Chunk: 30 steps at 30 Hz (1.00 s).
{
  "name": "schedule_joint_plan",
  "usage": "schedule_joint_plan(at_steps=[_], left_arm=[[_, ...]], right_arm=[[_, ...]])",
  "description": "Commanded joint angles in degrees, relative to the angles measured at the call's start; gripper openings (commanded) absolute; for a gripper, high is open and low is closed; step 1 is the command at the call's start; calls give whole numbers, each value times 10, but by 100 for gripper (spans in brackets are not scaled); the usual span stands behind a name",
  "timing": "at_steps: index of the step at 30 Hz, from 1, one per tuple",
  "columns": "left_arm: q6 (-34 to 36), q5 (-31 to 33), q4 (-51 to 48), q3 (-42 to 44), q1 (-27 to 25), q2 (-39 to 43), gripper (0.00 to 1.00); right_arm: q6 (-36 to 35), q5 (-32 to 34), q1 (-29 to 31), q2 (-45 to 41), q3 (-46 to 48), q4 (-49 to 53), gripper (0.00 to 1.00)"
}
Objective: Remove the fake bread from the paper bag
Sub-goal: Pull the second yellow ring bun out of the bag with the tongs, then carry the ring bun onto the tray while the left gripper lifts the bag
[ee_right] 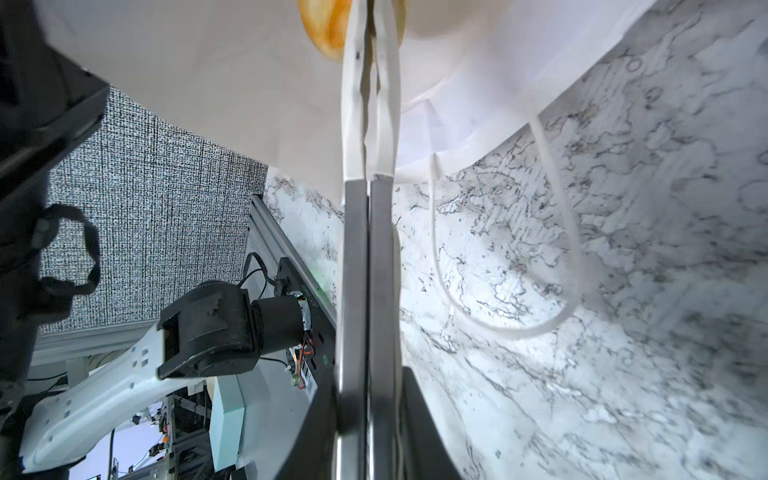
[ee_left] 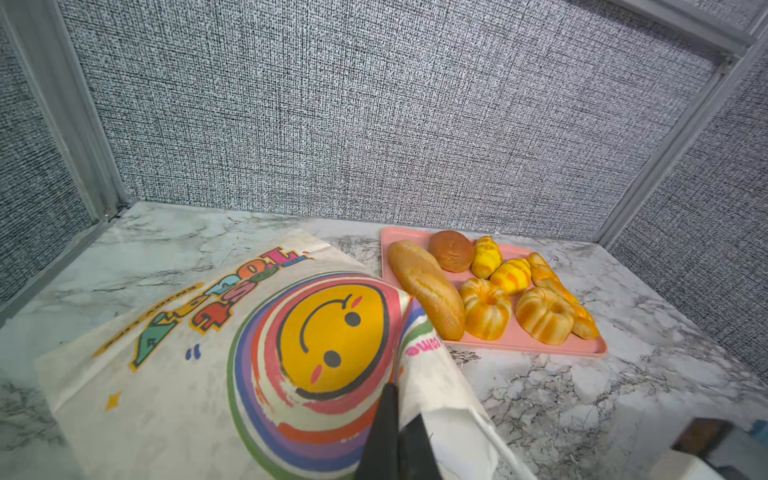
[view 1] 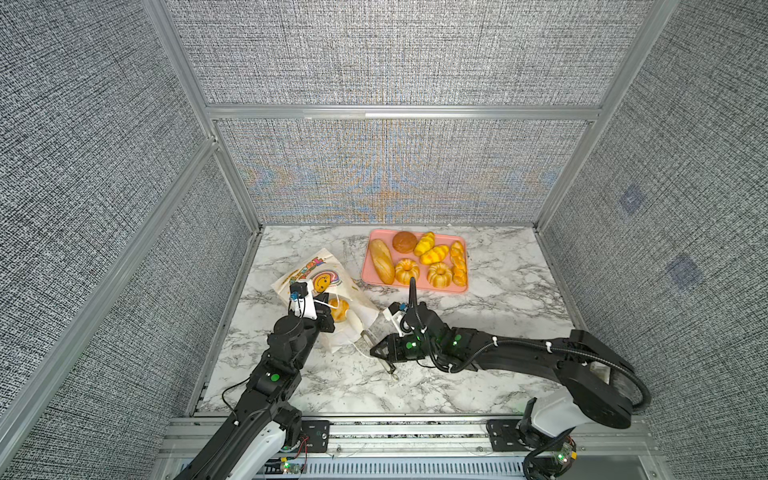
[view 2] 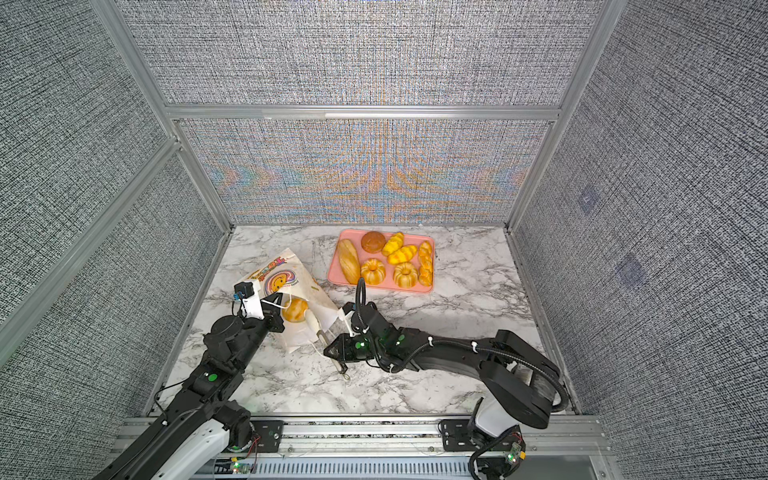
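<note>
Now: one bun inside the bag

Left gripper (ee_left: 395, 432) closed, pinching the upper rim of the paper bag (view 1: 309, 272), which lies on the table (view 1: 498, 324) with its mouth open. One bun (view 1: 340, 309) sits inside. Right gripper (view 1: 380, 349) clamped on tongs (ee_right: 357, 257), tips just beside the bun. Seven breads (view 1: 382, 262) lie on the pink tray (view 1: 376, 237), far right.

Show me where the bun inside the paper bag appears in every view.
In a top view: bun in the mouth of the paper bag, left of centre.
In a top view: same, further left.
Left wrist: hidden under the bag's printed face.
Right wrist: top edge, behind the tongs.
Shared landmark: the paper bag, in all four.
</note>
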State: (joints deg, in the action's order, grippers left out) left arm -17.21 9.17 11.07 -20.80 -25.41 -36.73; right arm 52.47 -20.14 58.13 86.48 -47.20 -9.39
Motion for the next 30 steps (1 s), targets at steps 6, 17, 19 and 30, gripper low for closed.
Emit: schedule_joint_plan(at_steps=[6,17,19,30], left_arm=[[-36,100,-11,-53,-2,-53,0],[-66,130,-26,-136,-1,-164,0],[-69,141,-36,-154,-1,-175,0],[-63,162,-238,-402,10,-298,0]], right_arm=[[-46,10,1,-76,1,103,0],[-53,14,-18,-209,13,193,0],[-57,18,-37,-242,10,216,0],[-163,-81,-283,-301,-101,378,0]])
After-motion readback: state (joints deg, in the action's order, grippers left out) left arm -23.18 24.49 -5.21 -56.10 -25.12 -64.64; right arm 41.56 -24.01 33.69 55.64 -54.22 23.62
